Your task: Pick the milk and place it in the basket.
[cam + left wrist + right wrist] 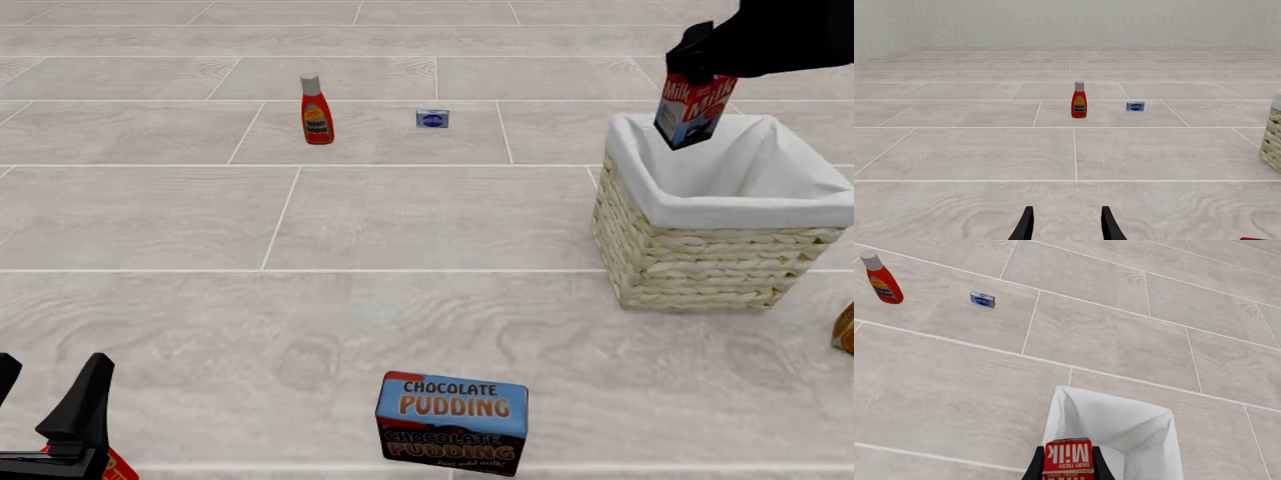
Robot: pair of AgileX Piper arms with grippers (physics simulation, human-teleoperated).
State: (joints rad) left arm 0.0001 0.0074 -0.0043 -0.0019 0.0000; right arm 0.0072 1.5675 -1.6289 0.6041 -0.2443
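Two grippers are ours. Our right gripper [691, 62] is up high at the far right of the front view, and it is closed on the milk [694, 109]. Its fingers [1035, 468] press the carton from both sides. We hold the milk by its top, a bit tilted, right over the basket [707, 255]. The bottom of the carton hangs over the white cloth inside, near the back rim. We cannot tell if the milk touches the cloth.

In the right wrist view we see the red top of the milk [1068, 458] between the dark fingers, and the white cloth of the basket [1121, 430] under it.

Our left gripper [1066, 225] is low at the near left side. Its two fingers are apart and nothing is between them.

The basket sits on the floor [400, 220] at the right side. A red ketchup bottle [316, 110] stands up far away on the left. A small blue box [433, 119] lies near it, a little to the right. A chocolate pudding box [453, 423] stands close to us, in the middle. A bit of something orange [845, 330] peeks in at the right edge.
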